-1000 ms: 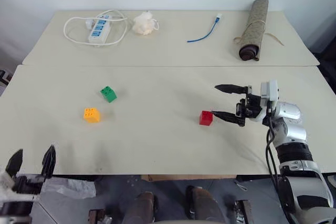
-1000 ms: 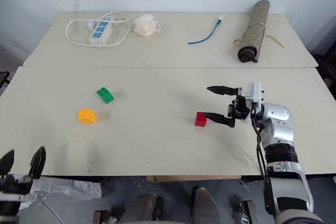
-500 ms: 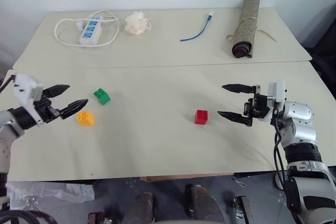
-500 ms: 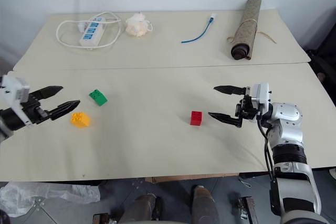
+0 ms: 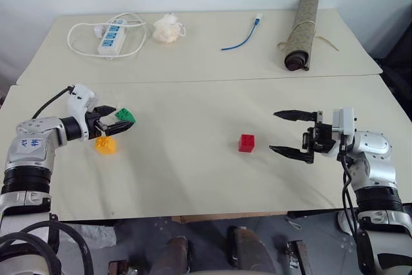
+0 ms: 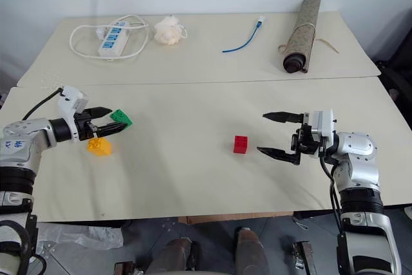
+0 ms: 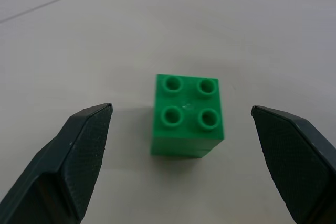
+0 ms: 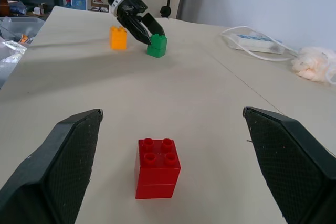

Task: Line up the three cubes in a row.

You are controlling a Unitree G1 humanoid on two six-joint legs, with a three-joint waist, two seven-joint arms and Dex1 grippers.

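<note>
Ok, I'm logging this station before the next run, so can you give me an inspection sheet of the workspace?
Surface: two pale tables pushed together, seam between.
Job's things: green cube, orange cube close together at left; red cube apart at centre; no row yet.
Clutter: fluffy white ball, rolled mat on far table.
Claws: left claw open, astride green cube; right claw open, beside red cube.
Cables: power strip with white cord, blue cable.
Surroundings: plain wall; plastic bag under table edge.

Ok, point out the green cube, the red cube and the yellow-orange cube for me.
green cube [image 7: 188, 109], left wrist view, studded top face
red cube [image 8: 157, 160], right wrist view, studded top face
yellow-orange cube [image 5: 105, 145], left eye view, cube's middle
</note>
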